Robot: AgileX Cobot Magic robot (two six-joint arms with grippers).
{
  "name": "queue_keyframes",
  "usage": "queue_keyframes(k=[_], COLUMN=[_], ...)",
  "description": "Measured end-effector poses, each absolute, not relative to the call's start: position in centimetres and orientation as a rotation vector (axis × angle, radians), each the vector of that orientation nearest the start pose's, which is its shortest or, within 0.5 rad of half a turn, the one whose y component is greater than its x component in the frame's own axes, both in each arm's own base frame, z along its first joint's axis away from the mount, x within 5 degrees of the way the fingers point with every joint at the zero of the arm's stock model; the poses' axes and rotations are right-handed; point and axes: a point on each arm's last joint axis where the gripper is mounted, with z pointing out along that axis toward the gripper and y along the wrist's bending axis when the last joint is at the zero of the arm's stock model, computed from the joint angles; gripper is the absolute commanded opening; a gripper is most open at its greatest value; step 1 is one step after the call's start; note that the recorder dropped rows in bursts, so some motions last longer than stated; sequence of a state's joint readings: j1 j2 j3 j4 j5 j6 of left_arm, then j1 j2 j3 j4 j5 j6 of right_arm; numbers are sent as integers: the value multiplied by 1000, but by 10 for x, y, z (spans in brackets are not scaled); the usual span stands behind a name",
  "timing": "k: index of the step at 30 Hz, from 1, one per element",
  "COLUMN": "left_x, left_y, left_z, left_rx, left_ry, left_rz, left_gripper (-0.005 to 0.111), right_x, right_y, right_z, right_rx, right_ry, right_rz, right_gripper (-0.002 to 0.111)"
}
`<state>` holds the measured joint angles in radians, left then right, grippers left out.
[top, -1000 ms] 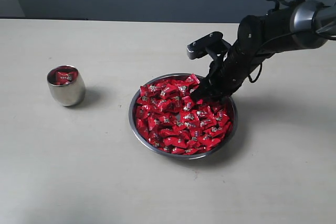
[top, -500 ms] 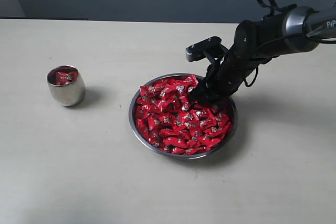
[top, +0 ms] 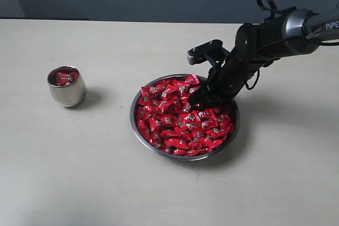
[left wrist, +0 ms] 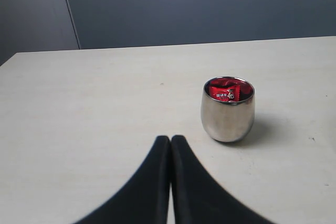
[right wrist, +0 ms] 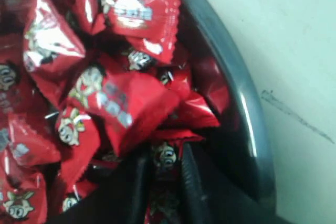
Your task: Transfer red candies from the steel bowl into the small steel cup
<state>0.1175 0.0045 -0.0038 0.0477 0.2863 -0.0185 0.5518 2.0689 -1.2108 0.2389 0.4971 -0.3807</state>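
small steel cup (top: 66, 93) left of steel bowl (top: 132, 123), red candies (top: 177, 123) in both, right claw (top: 195, 101) in bowl

Soft even light, faint shadows, close-up red candies (right wrist: 123, 103) blurry.

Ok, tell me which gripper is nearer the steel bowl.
Right. The right gripper is down inside the steel bowl, among the red candies at its far side. The left gripper is outside the exterior view, facing the small steel cup.

Black right arm (top: 249, 51), silver link (top: 303, 24), looped cable (top: 267, 2), maybe lettering (top: 331, 25), tapered left hand (left wrist: 170, 140)
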Motion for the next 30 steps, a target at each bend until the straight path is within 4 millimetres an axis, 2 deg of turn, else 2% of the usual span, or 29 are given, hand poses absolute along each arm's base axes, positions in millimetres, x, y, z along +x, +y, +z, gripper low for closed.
queue_keyframes(k=[6, 11, 21, 30], left_x=[54, 54, 54, 54], left_y=[8, 8, 8, 8], left_z=[188, 188, 188, 188], left_rx=[-90, -90, -90, -90], left_ry=[1769, 1769, 1769, 1769], left_rz=[117, 117, 117, 117], left_gripper=[0, 0, 0, 0], right_x=[329, 328, 327, 323], right_y=[214, 213, 212, 210], right_z=[108, 115, 148, 169], right_rx=[-1041, -1054, -1020, -1002], right_ry=[2647, 2631, 2559, 2529], right_rz=[233, 226, 239, 254], right_gripper=[0, -1, -1, -1])
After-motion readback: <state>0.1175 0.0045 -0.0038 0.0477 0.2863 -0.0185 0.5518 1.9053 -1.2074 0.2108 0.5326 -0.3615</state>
